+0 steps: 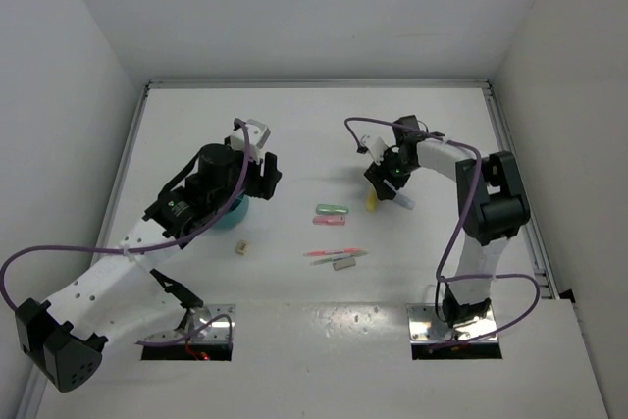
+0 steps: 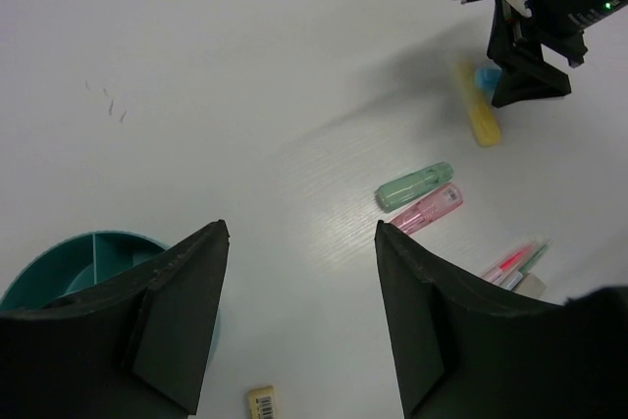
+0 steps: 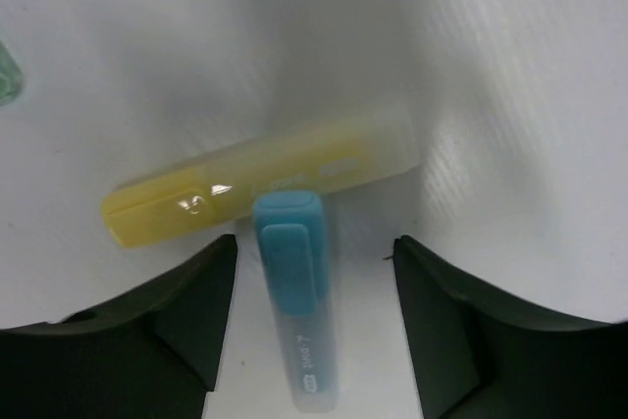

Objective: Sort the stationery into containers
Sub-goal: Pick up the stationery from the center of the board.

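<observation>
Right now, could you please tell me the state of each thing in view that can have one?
teal organiser, upright, visible compartments empty
yellow marker, lying flat, loose
light-blue marker, lying flat, cap against yellow marker
green piece, lying flat
pink piece, lying flat beside green piece
red pen, lying flat
eraser, lying loose
left gripper, open, empty
right gripper, open, straddling light-blue marker

The top camera overlooks the whole table (image 1: 294, 125); both wrist cameras face down, sharing the yellow marker (image 3: 265, 179), the right closest.
</observation>
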Controlling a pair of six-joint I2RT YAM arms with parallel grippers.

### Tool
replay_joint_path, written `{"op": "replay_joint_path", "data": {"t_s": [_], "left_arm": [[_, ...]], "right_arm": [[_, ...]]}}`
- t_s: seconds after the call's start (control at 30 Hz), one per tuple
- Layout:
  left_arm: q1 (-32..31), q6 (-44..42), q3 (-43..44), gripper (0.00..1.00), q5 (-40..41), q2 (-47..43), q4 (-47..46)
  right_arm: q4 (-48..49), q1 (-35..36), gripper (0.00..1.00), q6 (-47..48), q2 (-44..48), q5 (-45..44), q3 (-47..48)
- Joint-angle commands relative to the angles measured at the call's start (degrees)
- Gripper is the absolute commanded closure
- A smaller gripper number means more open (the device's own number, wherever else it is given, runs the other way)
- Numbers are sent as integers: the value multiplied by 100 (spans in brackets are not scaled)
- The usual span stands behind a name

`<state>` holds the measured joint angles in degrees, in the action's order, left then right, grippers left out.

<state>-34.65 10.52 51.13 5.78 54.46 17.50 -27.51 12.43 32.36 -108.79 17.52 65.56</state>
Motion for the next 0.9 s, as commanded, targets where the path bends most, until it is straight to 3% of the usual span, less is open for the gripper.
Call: {"op": "replay_joint_path", "data": {"t_s": [0.0,0.07,0.1,0.2,0.4,0.47,0.6,0.67,0.77,0.8,0.87], "left_arm": [[46,-77,-25,33,-60,-84,-150],[46,-77,-25,33,-60,-84,-150],[46,-77,-25,33,-60,-84,-150],[46,-77,-25,33,-60,-32,-150],[46,-25,-25,33,-60,-32,-150],[46,-24,-25,33,-60,-84,-150],[46,-24,-148,33,-121,-417,-360],[46,37,-349,33,298,-899,-562],[46,309,-629,34,1124,-1375,-887],[46,379,-718,34,1710,-1550,-975],[99,432,-876,35,2136,-1884,-1116]], "right_arm": [[202,14,42,16,-81,-73,273],[140,14,52,16,-133,-73,326],[140,14,61,16,-186,-73,326],[140,14,74,69,-133,-20,264],[-166,66,86,69,235,418,501],[-430,119,100,-149,350,489,1062],[-711,514,100,-941,175,96,2686],[-783,891,100,-1230,-97,-430,3871],[-328,1444,100,-1380,-221,-932,4228],[-99,1560,100,-1468,-221,-934,4228],[612,1754,100,-1688,-169,-813,4150]]}}
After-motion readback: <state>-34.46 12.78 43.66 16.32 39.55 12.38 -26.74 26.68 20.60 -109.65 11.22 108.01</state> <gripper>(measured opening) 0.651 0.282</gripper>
